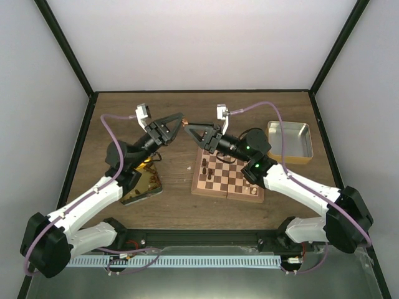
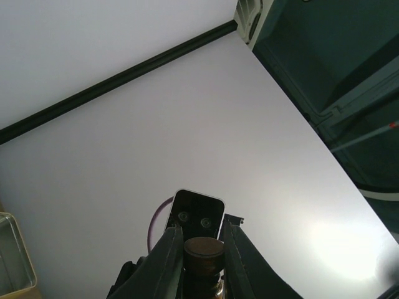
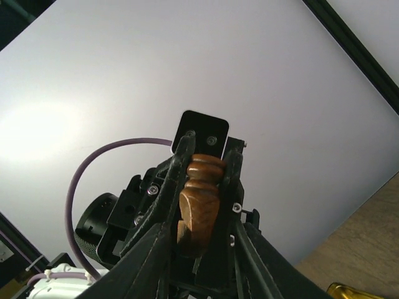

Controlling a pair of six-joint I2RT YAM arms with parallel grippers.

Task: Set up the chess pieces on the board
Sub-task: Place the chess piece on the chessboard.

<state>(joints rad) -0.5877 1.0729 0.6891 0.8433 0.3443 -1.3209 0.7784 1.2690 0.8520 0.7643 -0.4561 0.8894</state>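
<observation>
Both grippers meet tip to tip in the air above the table, left of the board (image 1: 198, 187). A dark brown chess piece (image 3: 199, 199) sits between the fingers of my right gripper (image 3: 211, 148), which are still open around it. My left gripper (image 2: 201, 227) is shut on a dark piece (image 2: 202, 248) whose round flat end faces that wrist's camera. From above, the left gripper (image 1: 176, 123) and right gripper (image 1: 192, 129) hide part of the piece. Several dark pieces (image 1: 211, 177) stand on the board.
A shiny gold tin (image 1: 140, 187) lies under my left forearm, and its edge (image 3: 349, 291) shows in the right wrist view. A shallow metal tin (image 1: 290, 140) sits at the back right. One small piece (image 1: 189, 167) lies on the table left of the board.
</observation>
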